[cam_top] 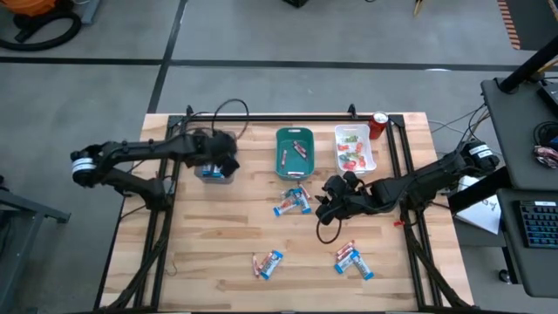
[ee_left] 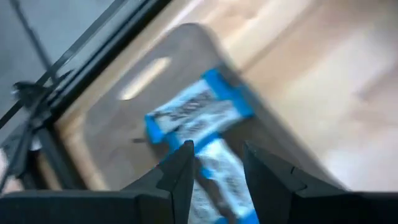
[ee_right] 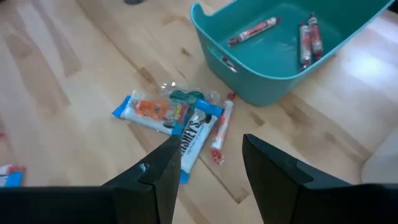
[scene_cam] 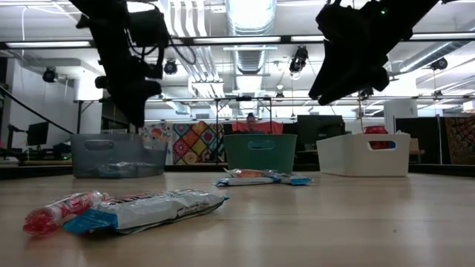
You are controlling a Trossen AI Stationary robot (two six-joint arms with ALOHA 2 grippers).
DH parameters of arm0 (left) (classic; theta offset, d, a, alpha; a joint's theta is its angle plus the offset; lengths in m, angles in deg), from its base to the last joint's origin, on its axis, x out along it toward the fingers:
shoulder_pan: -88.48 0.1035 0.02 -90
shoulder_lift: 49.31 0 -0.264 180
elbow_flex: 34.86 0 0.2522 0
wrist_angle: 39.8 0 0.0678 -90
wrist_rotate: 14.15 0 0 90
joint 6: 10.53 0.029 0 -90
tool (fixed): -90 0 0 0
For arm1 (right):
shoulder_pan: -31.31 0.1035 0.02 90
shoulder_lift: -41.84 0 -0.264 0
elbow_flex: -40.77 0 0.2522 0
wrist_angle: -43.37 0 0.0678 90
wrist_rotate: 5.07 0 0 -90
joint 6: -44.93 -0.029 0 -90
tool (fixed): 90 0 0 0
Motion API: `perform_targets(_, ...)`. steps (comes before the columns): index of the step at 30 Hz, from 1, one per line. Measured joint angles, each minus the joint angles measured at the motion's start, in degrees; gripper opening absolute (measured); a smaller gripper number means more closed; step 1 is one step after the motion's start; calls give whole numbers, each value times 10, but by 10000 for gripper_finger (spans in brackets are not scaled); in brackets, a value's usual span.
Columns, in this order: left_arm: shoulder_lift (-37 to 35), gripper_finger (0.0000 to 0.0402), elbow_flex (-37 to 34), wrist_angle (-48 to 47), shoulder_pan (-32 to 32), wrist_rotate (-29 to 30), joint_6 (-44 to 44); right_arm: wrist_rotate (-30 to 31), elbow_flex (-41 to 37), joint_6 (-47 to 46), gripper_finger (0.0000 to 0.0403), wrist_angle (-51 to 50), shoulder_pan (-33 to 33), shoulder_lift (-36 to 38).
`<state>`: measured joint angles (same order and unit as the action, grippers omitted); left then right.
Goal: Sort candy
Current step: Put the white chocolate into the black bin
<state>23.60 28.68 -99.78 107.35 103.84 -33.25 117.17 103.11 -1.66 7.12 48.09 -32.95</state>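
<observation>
Both claws, left claw point(ee_left: 214, 165) and right claw point(ee_right: 208, 155), gape over the candy-strewn wooden table point(cam_top: 218, 235).

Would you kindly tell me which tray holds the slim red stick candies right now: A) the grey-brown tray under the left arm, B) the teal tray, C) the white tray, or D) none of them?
B: the right wrist view shows slim red stick candies lying inside the teal tray, and the high view shows them in that same middle tray.
</observation>
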Motion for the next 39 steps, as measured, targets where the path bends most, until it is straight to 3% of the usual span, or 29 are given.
perform_targets(9, -27, 119, 0, 65, -229, 1, -48, -62, 0, -6, 164, 57, 20, 0)
perform_targets(13, -25, 119, -2, 124, -337, 2, -40, -104, 0, -66, 164, 73, 26, -2)
perform_targets(20, 6, 120, -19, 262, -476, 72, 2, -171, 1, -110, 164, 71, 27, -29)
perform_targets(25, 32, 120, -19, 299, -512, 108, 1, -235, 2, -139, 164, 72, 27, -71)
perform_targets(31, 58, 120, -19, 304, -512, 113, -3, -324, 18, -150, 164, 59, 27, -121)
perform_targets(39, 62, 120, -18, 338, -511, 136, 2, -370, 61, -149, 164, -5, 27, -152)
